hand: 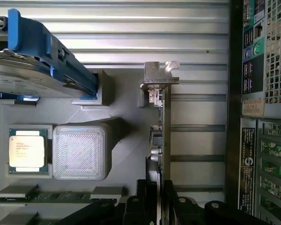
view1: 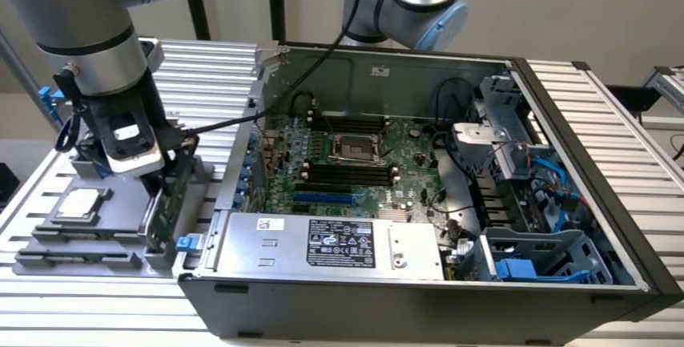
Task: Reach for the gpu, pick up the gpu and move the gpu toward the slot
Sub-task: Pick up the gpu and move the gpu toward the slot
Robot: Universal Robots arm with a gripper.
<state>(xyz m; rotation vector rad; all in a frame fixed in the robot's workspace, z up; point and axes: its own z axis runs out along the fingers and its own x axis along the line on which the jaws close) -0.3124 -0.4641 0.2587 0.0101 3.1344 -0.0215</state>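
Observation:
The gpu stands on edge in a grey holder tray at the exterior view's left, just outside the open computer case. In the wrist view the gpu shows edge-on as a thin green card, with its silver bracket at the far end. My gripper is down over the card's top edge. The gripper is shut on the gpu, one black finger pressed on each face. The blue slot lies on the motherboard inside the case.
The tray also holds a square silver chip, a grey hard drive with blue rails and memory sticks. The case wall rises right beside the tray. A second arm stands behind the case.

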